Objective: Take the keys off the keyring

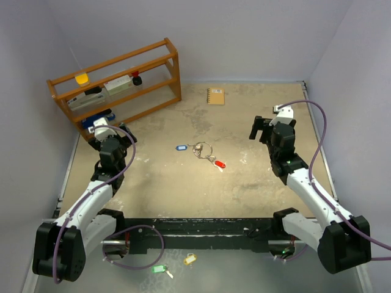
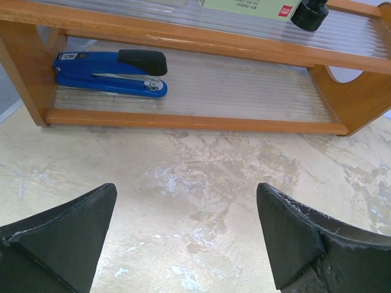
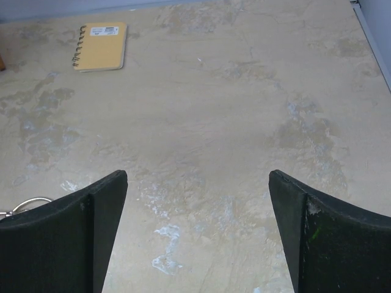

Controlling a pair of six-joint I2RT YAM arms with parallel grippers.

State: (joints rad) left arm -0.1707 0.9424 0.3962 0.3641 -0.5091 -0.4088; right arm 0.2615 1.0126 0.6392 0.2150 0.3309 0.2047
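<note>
The silver keyring (image 1: 202, 148) lies mid-table with its bunch of metal keys. The blue-tagged key (image 1: 181, 147) lies at its left and the red-tagged key (image 1: 219, 164) at its lower right, both joined to it. A sliver of the ring shows at the left edge of the right wrist view (image 3: 24, 204). My left gripper (image 1: 117, 132) is open and empty at the left, facing the shelf (image 2: 183, 210). My right gripper (image 1: 263, 126) is open and empty at the right, above bare table (image 3: 197, 201).
A wooden shelf rack (image 1: 116, 85) stands at the back left, with a blue stapler (image 2: 110, 72) on its lower tier. A small yellow notebook (image 1: 215, 96) lies at the back. A green tag (image 1: 159, 268) and a yellow tag (image 1: 190, 259) lie in front of the arm bases.
</note>
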